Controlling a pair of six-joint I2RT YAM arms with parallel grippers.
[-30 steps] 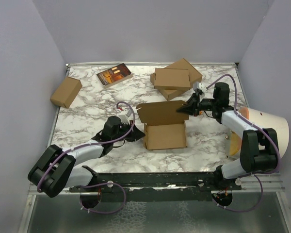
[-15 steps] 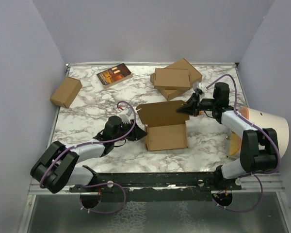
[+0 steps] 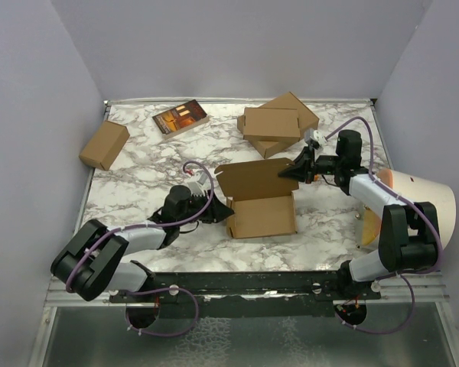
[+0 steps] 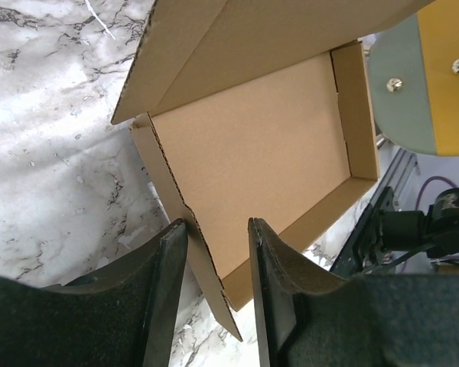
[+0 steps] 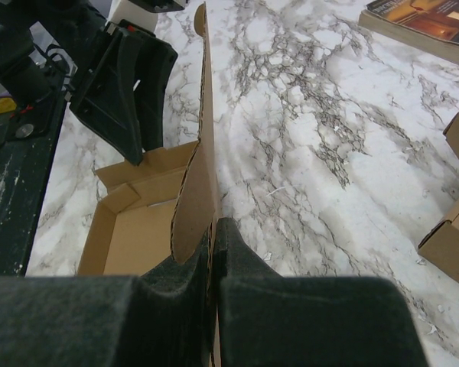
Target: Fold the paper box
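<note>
- The left gripper [image 4: 216, 225] has its jaws apart. They straddle the loose left side flap [image 4: 206, 264] of the paper box [image 4: 268, 153], and the flap runs between them unclamped.
- The right gripper [image 5: 213, 229] is pinched tight on the right end of the raised lid [image 5: 199, 168], which stands close to upright.
- The box's tray lies on the marble table [image 3: 130, 183] between the two arms, with its long axis running left to right. From the left jaws it stretches straight ahead, towards the right arm.
- The left arm is nearer the unfolded flap, so the coming move looks to be its own: turning that flap inward along the tray's short side while the lid is held up.
</note>
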